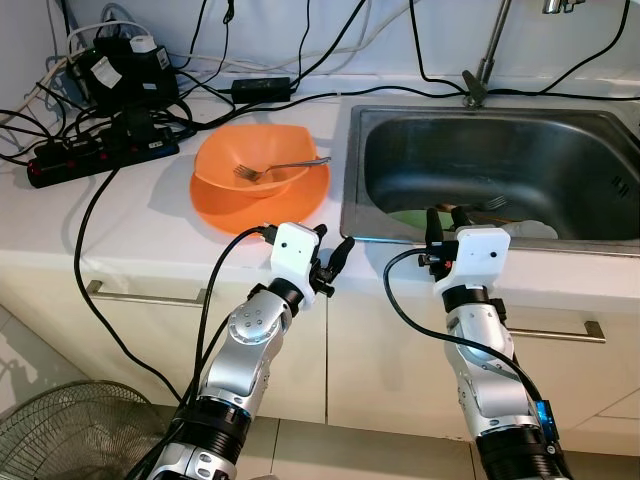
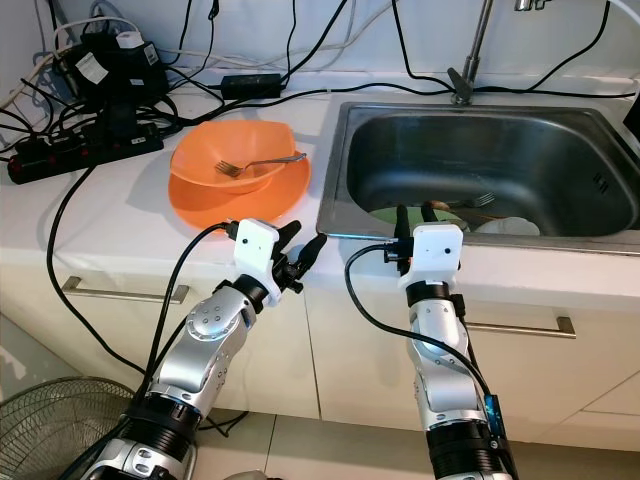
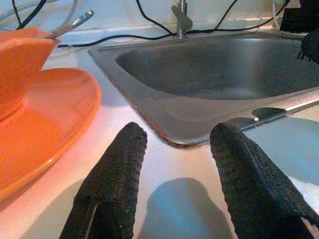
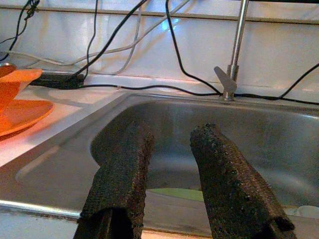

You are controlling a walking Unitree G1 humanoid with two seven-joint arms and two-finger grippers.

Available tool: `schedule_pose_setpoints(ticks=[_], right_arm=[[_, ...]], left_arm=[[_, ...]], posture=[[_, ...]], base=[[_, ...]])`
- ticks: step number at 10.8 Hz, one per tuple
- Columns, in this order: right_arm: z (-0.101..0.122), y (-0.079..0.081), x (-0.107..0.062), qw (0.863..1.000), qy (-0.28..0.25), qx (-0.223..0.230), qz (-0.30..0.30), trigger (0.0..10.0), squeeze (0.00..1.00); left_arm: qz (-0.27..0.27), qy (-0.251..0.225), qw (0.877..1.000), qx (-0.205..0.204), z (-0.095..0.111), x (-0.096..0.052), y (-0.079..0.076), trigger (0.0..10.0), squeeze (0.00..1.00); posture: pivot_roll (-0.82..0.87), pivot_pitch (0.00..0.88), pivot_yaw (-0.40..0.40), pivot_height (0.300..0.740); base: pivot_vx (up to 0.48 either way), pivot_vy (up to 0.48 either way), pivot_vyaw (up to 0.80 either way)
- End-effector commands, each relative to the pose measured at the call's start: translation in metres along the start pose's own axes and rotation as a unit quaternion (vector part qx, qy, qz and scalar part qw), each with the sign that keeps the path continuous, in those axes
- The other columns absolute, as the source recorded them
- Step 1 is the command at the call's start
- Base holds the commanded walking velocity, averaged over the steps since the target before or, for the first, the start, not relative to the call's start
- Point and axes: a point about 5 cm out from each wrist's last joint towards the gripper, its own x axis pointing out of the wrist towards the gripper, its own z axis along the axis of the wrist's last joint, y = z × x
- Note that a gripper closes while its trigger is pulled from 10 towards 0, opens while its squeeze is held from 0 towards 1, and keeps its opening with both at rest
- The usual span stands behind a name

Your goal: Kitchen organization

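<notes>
- the left gripper (image 1: 335, 262) is hovering at the front edge of the white counter (image 1: 150, 215), just short of the orange plate (image 1: 240, 205); fingers (image 3: 117, 184) are spread apart with nothing between them
- the right gripper (image 1: 443, 222) is sitting at the front lip of the steel sink (image 1: 352, 160); its fingers (image 4: 122, 169) are parted too, holding nothing, pointing into the basin
- the orange bowl (image 1: 250, 160) is sitting on that plate, beside the sink, with a metal fork (image 1: 280, 167) lying loose inside; there's dishware down in the sink, something green and something white, can't tell exactly what
- guessing the bowl and plate are plastic, so light and stiff, not fragile, but smooth and probably slippery; I'd pinch the near rim of the plate, or the bowl's wall, one finger in and one out
- that fork is going to slide or clatter out if anything tilts; I'd keep it level or lift the fork out by its handle first
- a power strip (image 1: 100, 158) and cables are lying behind, well apart from the grippers
</notes>
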Motion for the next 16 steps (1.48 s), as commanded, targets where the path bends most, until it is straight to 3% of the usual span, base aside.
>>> schedule_pose_setpoints(ticks=[1,4,7,9,11,13,14,15,16], right_arm=[[0.000,0.004,0.001,1.000,0.004,0.001,0.008,10.0,0.00],[-0.005,0.012,0.003,1.000,0.012,0.004,0.016,10.0,0.00],[-0.005,0.014,0.005,1.000,0.014,0.008,0.016,10.0,0.00],[-0.007,0.015,0.005,1.000,0.017,0.009,0.016,10.0,0.00],[-0.008,0.016,0.006,1.000,0.019,0.011,0.015,10.0,0.00],[-0.009,0.017,0.007,1.000,0.020,0.012,0.015,10.0,0.00],[-0.008,0.017,0.008,1.000,0.019,0.012,0.014,10.0,0.00],[-0.008,0.016,0.009,1.000,0.018,0.012,0.011,10.0,0.00],[-0.007,0.016,0.009,1.000,0.016,0.012,0.011,10.0,0.00]], left_arm=[[0.009,-0.016,1.000,0.014,0.010,0.006,0.005,10.0,0.00],[0.024,-0.041,0.998,0.030,0.020,0.007,0.007,10.0,0.00],[0.029,-0.121,0.985,0.122,0.066,0.004,0.007,10.0,0.00],[0.043,-0.165,0.972,0.159,0.097,0.005,0.008,10.0,0.00],[0.035,-0.128,0.963,0.233,0.099,0.017,0.010,10.0,0.00],[0.020,-0.056,0.943,0.329,0.081,0.039,0.010,10.0,0.00],[0.023,-0.034,0.936,0.348,0.078,0.047,0.010,10.0,0.00],[0.023,-0.013,0.918,0.396,0.072,0.057,0.008,10.0,0.00],[0.031,-0.013,0.912,0.409,0.074,0.062,0.007,10.0,0.00]], posture=[[0.06,0.000,0.057,0.740],[0.06,0.000,0.055,0.740],[0.08,0.000,0.055,0.740],[0.09,0.000,0.054,0.740],[0.09,0.000,0.054,0.740],[0.08,0.000,0.057,0.740],[0.08,0.000,0.059,0.740],[0.07,0.000,0.063,0.740],[0.07,0.000,0.064,0.740]], base=[[0.000,0.000,0.00],[0.000,0.000,0.00],[0.000,0.000,0.00],[0.000,0.000,0.00],[0.000,0.000,0.00],[0.000,0.000,0.00],[0.000,0.000,0.00],[0.000,0.000,0.00],[0.000,0.000,0.00]])
